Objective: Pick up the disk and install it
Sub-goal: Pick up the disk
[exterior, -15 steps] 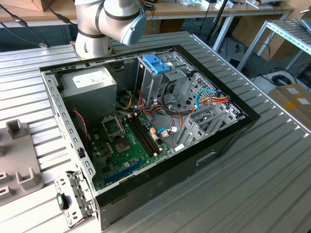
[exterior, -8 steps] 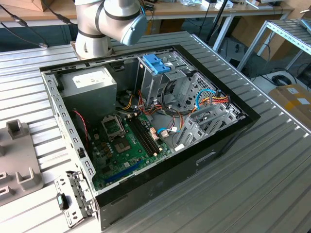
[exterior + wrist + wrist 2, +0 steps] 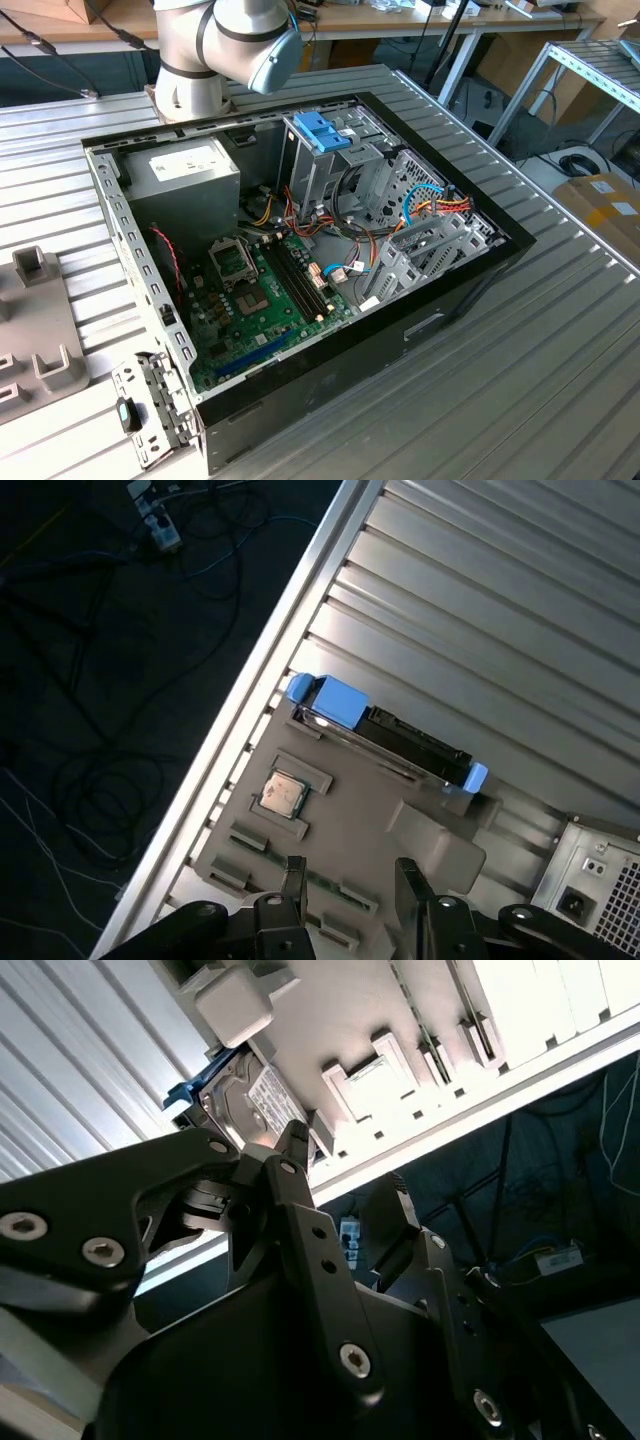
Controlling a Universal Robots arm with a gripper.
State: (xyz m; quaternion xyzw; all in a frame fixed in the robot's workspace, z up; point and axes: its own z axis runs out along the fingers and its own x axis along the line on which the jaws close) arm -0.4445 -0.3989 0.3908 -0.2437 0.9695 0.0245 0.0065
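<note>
Tool (image 3: 350,878) of a robot arm, jaws part open and empty, hangs above the disk (image 3: 385,735) in the first wrist view, apart from it. The disk stands on edge (blue carrier frame showing at both ends) in a slot of a grey holder tray (image 3: 360,815) on the ribbed table (image 3: 480,600), with a processor chip (image 3: 283,795) seated nearby in the same tray. The open computer case (image 3: 330,375) lies on the table in the exterior view. By the look of it, the pick-up is at its approach stage, with nothing grasped. A grip would call for the jaws squared across the disk's thin upper edge.
</note>
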